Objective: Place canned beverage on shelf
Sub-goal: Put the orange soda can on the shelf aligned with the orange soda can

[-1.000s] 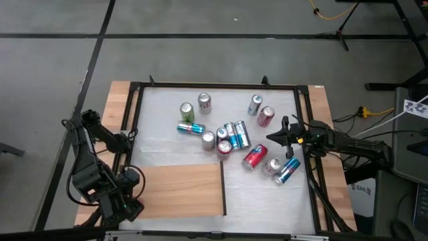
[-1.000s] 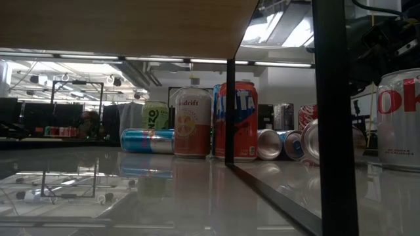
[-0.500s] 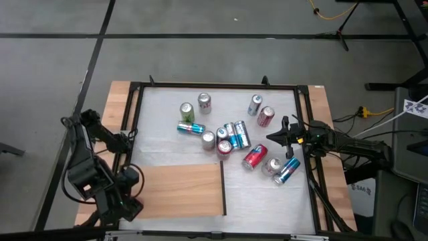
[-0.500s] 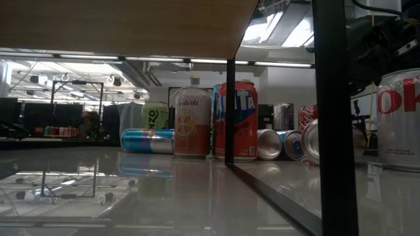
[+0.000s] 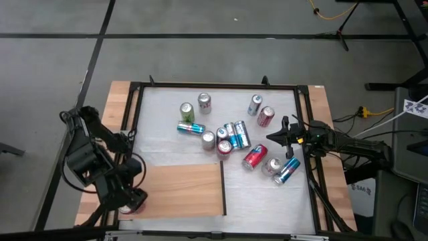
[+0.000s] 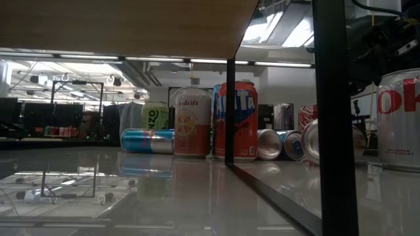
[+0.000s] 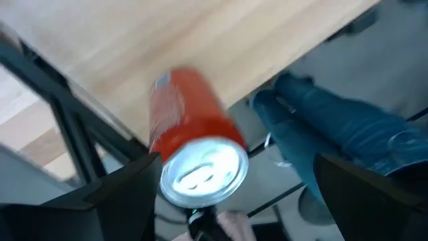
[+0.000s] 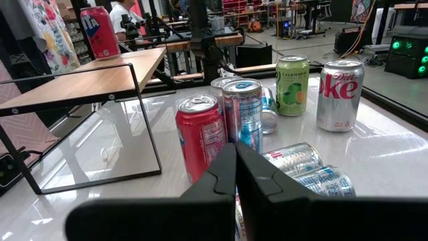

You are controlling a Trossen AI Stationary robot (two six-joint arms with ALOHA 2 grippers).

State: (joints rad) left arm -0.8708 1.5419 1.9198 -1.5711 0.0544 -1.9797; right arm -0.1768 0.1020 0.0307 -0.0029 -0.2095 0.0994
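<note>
we see the red can [image 7: 190,134] standing at the shelf's [image 5: 180,191] outer corner, close to the edge. our left end effector [image 5: 127,201] is spread wide around it, not gripping; pulling away carelessly could clip the can off the edge. the right end effector [image 8: 235,175] waits clenched and empty above the loose cans [image 5: 231,137] on the tabletop [image 5: 160,114]. the right wrist view shows the can upright; overhead, the arm mostly hides it.

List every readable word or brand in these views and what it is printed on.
"Diet" over "oke": silver can, right wrist view.
"CALAMANSI": green can.
"OK": silver can, low view.
"NTA": orange can.
"dcift", uncertain: pale orange can.
"NZO", uncertain: green can.
Other can labels: too small or blurred.
</note>
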